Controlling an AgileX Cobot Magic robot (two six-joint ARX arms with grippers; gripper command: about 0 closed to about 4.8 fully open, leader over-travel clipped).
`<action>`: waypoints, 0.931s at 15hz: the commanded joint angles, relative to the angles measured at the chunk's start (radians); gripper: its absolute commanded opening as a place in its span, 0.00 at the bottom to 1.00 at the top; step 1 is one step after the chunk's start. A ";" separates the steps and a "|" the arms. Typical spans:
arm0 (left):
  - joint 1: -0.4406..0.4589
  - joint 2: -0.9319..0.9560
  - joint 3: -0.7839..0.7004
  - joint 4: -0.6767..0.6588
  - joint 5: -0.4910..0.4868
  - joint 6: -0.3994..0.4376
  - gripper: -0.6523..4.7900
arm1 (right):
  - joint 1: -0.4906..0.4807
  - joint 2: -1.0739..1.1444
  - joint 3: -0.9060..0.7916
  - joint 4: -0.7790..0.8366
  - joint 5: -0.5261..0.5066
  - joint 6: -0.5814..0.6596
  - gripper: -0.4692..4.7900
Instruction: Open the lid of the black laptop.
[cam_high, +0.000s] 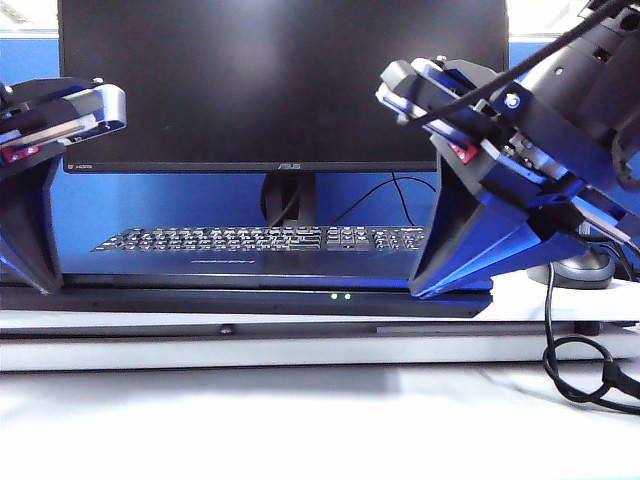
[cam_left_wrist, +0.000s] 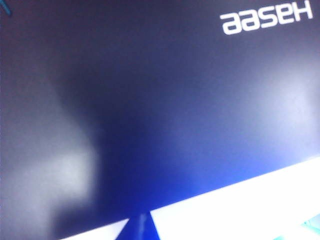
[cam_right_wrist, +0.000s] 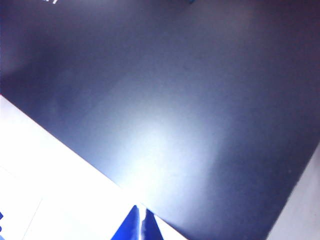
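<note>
A bare white bench (cam_high: 300, 415) lies in front of the black laptop (cam_high: 250, 300), whose front edge shows two green lights. Its lid (cam_left_wrist: 160, 110) lies flat and shut, marked "Hasee". The left gripper (cam_left_wrist: 141, 224) and right gripper (cam_right_wrist: 141, 221) rest at the lid's two ends, each with its blue fingers (cam_high: 455, 245) closed tip to tip on nothing. Behind are a keyboard (cam_high: 260, 240) with blurred keys and an "ASUS" monitor (cam_high: 285, 80), cut off at the top.
</note>
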 joint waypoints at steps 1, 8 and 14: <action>0.000 -0.002 -0.001 -0.011 0.025 0.003 0.11 | -0.002 -0.003 0.008 0.033 0.009 -0.004 0.13; 0.000 -0.002 -0.001 -0.004 0.005 0.002 0.11 | -0.002 -0.003 0.008 0.034 0.009 -0.007 0.13; 0.000 -0.002 -0.005 0.019 -0.021 0.003 0.11 | -0.001 -0.003 0.008 0.048 0.009 -0.007 0.13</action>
